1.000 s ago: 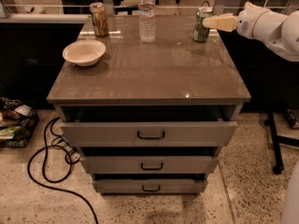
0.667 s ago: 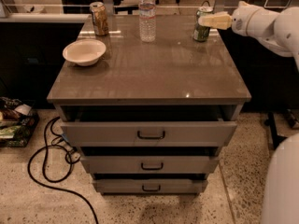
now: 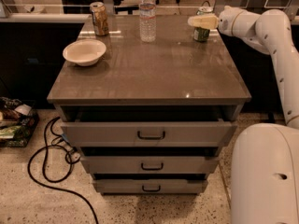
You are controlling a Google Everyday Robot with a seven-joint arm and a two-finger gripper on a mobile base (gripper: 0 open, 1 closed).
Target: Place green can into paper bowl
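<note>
Gripper (image 3: 197,21) has shifted left and now lies across the upper part of the green can (image 3: 201,34); whether it grips, cannot tell. Can unmoved, upright at the table's (image 3: 163,73) far right corner. Paper bowl (image 3: 84,52) sits left, well apart.

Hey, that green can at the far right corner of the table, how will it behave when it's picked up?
The green can stands upright and is small, so a sideways nudge from the tool, which lies across its upper part, might tip it. On its side it would probably roll. Its smooth wall looks stiff but perhaps slippery.
</note>
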